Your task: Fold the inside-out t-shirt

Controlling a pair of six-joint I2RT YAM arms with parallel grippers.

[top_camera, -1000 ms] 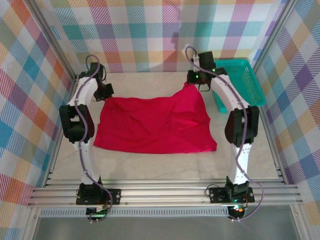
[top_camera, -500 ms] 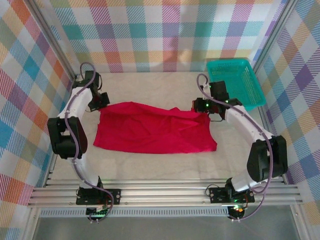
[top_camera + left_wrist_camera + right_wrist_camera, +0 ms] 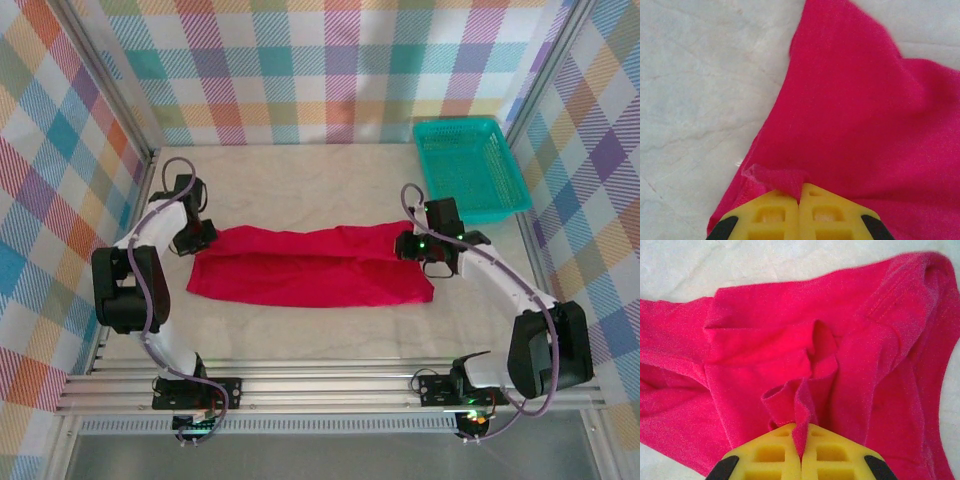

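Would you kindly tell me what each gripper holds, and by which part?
Both grip the t-shirt: the left gripper pinches its far-left edge, the right gripper a bunched far-right fold.

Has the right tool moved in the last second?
Yes. The right tool came nearer, from the far corner of the teal basket to past its near edge.

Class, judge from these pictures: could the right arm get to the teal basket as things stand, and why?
Probably yes. The teal basket sits just beyond the right gripper, with bare table between. That gripper is shut on the red t-shirt, so it would drag cloth along.
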